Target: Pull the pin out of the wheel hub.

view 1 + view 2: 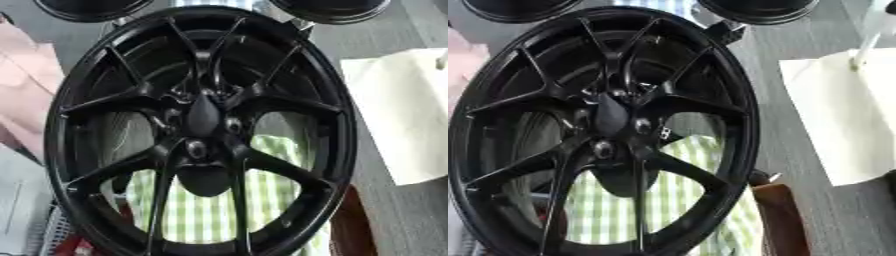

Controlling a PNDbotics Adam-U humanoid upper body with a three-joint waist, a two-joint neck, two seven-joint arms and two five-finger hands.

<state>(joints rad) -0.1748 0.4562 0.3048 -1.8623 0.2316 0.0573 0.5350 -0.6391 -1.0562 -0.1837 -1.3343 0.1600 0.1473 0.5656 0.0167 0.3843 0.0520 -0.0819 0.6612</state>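
Wheel: the black wheel (201, 130) stood close under the camera, its spoked face turned toward the lens, probably so the hub could be reached.
Hub: the hub (203, 117) sat at the wheel's centre, where the spokes met.
Pin: I could not tell it from the dark shapes at the hub.
Hands: neither showed in either view, so fingers cannot be told.
Behind the wheel: a green checked cloth (206, 210) showed between the lower spokes.
Right eye only: a brown object (780, 215) beside the wheel's lower right rim was plainer; white paper (842, 125) lay right of the wheel.
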